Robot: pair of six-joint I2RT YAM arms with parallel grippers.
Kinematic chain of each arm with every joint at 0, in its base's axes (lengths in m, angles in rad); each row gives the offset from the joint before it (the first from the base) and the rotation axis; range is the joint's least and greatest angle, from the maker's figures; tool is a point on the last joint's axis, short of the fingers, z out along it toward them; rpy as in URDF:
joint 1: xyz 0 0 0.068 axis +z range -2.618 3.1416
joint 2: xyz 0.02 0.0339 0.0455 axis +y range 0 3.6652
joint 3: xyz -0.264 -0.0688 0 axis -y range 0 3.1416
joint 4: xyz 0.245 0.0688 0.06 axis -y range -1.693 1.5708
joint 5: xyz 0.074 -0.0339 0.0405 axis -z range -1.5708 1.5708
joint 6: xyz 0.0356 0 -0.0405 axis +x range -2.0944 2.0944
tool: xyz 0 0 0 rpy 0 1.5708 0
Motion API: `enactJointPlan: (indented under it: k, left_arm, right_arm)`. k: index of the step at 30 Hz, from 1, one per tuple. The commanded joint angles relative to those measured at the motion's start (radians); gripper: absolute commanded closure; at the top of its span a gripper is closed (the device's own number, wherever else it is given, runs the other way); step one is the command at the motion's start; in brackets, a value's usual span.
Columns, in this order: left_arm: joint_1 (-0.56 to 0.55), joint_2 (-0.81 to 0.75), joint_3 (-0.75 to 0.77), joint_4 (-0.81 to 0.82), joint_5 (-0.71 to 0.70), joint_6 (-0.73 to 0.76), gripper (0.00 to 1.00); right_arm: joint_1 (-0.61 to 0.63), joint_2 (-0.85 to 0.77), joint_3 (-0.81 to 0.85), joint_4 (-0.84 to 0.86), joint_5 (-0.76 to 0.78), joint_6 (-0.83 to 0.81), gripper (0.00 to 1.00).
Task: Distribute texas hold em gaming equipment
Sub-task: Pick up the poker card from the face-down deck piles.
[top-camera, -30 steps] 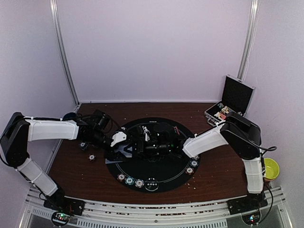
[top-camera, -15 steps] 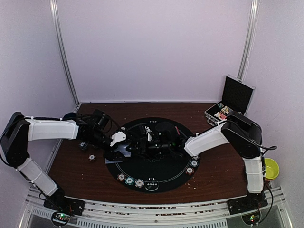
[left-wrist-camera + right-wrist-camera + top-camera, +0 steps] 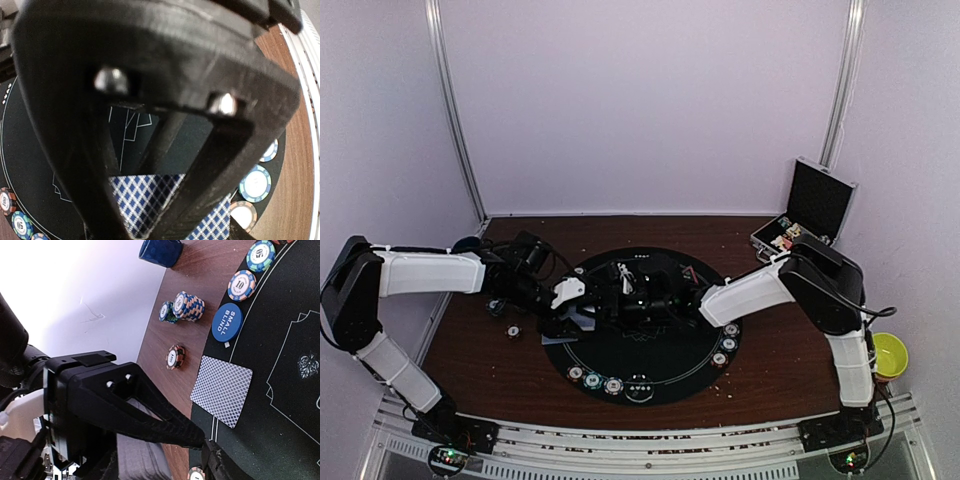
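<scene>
My left gripper (image 3: 575, 310) reaches over the left part of the black round mat (image 3: 650, 370), shut on a small pack of playing cards (image 3: 145, 197) with blue-diamond backs. My right gripper (image 3: 620, 295) is close in front of it, tip to tip, and stands open (image 3: 160, 467) with nothing in it. One card (image 3: 221, 397) lies face down on the mat beside the blue small-blind disc (image 3: 226, 321). Poker chips (image 3: 189, 306) are stacked on the wood next to it, with a single chip (image 3: 175, 356) nearer. More chips (image 3: 592, 380) line the mat's front rim.
Chips (image 3: 725, 345) also sit on the mat's right rim, and one chip (image 3: 513, 331) lies on the table left of the mat. A dark blue cup (image 3: 160, 251) stands at the far left. The open black case (image 3: 805, 215) is at the back right, a yellow bowl (image 3: 890, 352) beyond the right edge.
My right gripper has opened and drawn a little left and back, closer to the left gripper. The left gripper has barely moved and still holds the cards.
</scene>
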Motion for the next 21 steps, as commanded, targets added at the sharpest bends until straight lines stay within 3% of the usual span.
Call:
enactJointPlan:
  k: [1, 15, 21]
  left_arm:
    - [0.006, 0.004, 0.023, 0.005, 0.02, 0.005, 0.6]
    - [0.006, 0.006, 0.027, -0.001, 0.018, 0.004, 0.6]
    - [0.006, 0.012, 0.029, 0.0, 0.015, 0.003, 0.6]
  right_arm:
    - [0.006, 0.03, 0.027, -0.038, 0.018, -0.021, 0.48]
    - [-0.028, -0.054, -0.092, -0.086, 0.057, -0.085, 0.71]
    - [-0.032, -0.073, -0.102, -0.084, 0.038, -0.094, 0.76]
